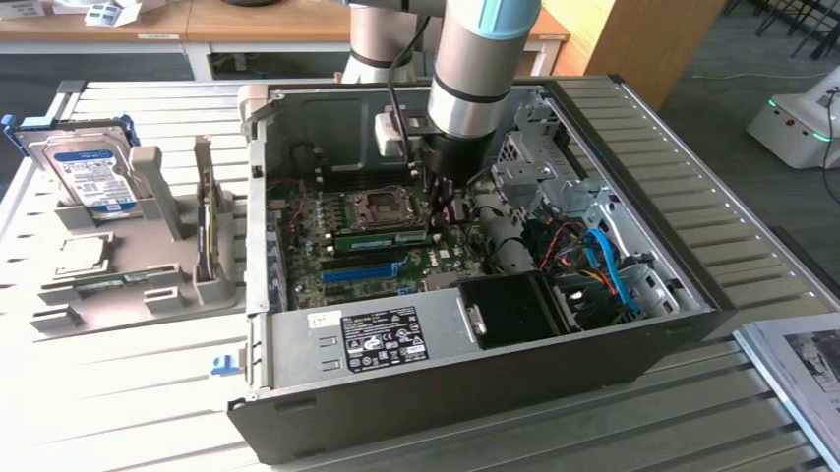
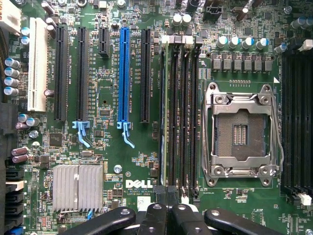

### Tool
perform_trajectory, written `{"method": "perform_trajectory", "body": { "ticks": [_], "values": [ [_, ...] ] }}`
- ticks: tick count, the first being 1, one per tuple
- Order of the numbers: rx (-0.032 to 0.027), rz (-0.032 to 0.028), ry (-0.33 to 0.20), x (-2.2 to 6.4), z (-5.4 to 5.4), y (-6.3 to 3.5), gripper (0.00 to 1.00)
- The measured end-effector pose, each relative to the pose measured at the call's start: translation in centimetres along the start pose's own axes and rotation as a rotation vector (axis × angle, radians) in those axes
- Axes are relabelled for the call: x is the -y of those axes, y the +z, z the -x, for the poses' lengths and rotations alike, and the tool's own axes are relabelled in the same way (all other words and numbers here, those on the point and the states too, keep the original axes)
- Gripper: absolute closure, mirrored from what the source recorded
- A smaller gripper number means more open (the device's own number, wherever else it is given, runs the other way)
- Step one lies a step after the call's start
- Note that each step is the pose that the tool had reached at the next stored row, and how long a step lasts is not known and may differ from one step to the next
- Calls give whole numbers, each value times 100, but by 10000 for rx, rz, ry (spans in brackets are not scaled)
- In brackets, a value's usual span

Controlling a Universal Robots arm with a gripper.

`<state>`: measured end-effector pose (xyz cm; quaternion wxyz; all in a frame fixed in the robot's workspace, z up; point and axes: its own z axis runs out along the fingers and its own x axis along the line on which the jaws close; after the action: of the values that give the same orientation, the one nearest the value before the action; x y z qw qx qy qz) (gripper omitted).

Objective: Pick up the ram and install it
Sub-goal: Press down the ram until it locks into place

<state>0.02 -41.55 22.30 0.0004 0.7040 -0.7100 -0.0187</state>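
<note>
Here the grey robot arm [image 1: 479, 59] reaches down into the open black computer case [image 1: 525, 374], which lies on its side on the pale slatted table [image 1: 735, 206]. The black gripper [image 1: 444, 202] hangs low over the green motherboard [image 1: 329, 265], just beside the silver processor socket [image 1: 384, 205].

In the exterior view the long, thin green ram stick [image 1: 381, 237] lies along the memory slots directly below the gripper, standing on its edge, between the processor socket and the bright blue expansion slot [image 1: 357, 272]. In the wrist view the same ram stick [image 2: 162, 117] shows edge-on as a thin strip at the outer side of the row of black memory slots [image 2: 183, 117], next to the metal-framed socket [image 2: 242, 134]. The gripper [image 2: 165, 218] shows as black linkages at the picture's edge, drawn close together in line with the end of the ram stick; whether the fingertips actually touch or clamp the stick cannot be told.

On the table toward the exterior view's left stands a grey moulded parts holder [image 1: 145, 246] with a blue-framed hard drive [image 1: 86, 167] upright in it. A grey power supply box with a white label [image 1: 381, 339] sits at the near end of the case.
</note>
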Motion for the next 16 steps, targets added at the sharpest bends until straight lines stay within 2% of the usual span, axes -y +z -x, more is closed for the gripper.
{"method": "perform_trajectory", "body": {
  "ticks": [16],
  "values": [
    [1, 1, 1, 0, 0, 5, 90]
  ]
}}
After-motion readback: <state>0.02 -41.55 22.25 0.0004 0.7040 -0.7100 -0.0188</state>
